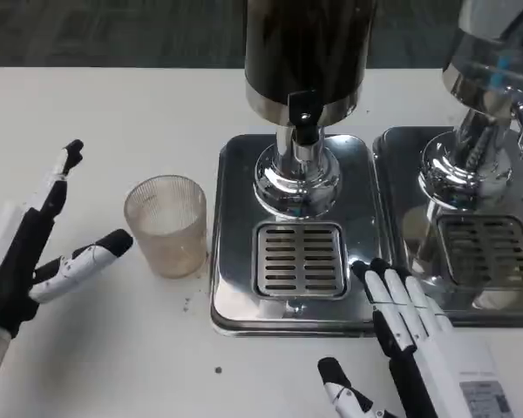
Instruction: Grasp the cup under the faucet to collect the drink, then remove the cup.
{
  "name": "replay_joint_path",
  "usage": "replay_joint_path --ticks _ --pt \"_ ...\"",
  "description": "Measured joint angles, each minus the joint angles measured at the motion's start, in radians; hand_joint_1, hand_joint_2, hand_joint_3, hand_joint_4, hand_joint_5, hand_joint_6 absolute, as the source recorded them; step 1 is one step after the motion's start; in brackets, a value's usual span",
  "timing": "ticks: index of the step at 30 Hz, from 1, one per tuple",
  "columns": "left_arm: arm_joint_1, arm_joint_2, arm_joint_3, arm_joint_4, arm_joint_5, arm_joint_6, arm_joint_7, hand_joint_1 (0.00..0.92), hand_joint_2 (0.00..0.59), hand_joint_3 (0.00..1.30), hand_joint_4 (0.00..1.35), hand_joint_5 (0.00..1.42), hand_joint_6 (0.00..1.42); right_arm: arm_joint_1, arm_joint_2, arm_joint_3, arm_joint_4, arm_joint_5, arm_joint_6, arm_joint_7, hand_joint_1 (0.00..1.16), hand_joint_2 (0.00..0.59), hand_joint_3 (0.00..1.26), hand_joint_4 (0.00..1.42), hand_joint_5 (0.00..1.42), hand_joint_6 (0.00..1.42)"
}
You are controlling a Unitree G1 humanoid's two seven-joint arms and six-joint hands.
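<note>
Two drink dispensers stand at the back of the white desk [113, 104], each on a polished steel base. The nearer dispenser [307, 52] has a dark cylindrical tank on a chrome pedestal, with a small black faucet [303, 117] jutting from its front. Below it lies a rectangular steel drip tray [231, 226] with rounded corners and a slotted grille [300, 259] set into it. The second dispenser [492, 78] (mirror-bright chrome, seen only in part) stands to the right on its own tray.

The cup [166, 225] is a ribbed, translucent tumbler, slightly tapered and upright, standing on the desk just left of the drip tray, not under the faucet; whether it touches the tray's edge cannot be told.

The left hand [30, 252] hovers left of the cup with its fingers [96, 254] spread wide and holding nothing; the black tip of the lower one reaches near the cup's side but stays apart from it.

The right hand [410, 340] lies at the tray's front right corner, fingers straight and close together over the rim, thumb apart, gripping nothing
</note>
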Motion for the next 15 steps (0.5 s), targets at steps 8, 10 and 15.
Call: replay_joint_path --ticks 8,10,15 --pt "-0.03 0.001 -0.035 0.043 0.006 0.014 0.017 0.106 0.0 0.0 0.0 0.04 0.07 -0.014 -0.001 0.009 0.005 0.006 -0.001 0.0 0.18 0.389 0.06 0.0 0.0 0.11" --pt "-0.034 0.001 -0.046 0.049 0.006 0.024 0.018 0.107 0.0 0.0 0.0 0.04 0.07 -0.018 0.0 0.012 0.006 0.007 -0.001 0.0 0.18 0.39 0.06 0.0 0.0 0.11" --pt "-0.038 0.004 -0.063 0.064 0.009 0.035 0.019 0.109 0.0 0.0 0.0 0.04 0.07 -0.025 0.0 0.012 0.016 0.021 -0.005 -0.006 0.2 0.384 0.07 0.0 0.0 0.11"
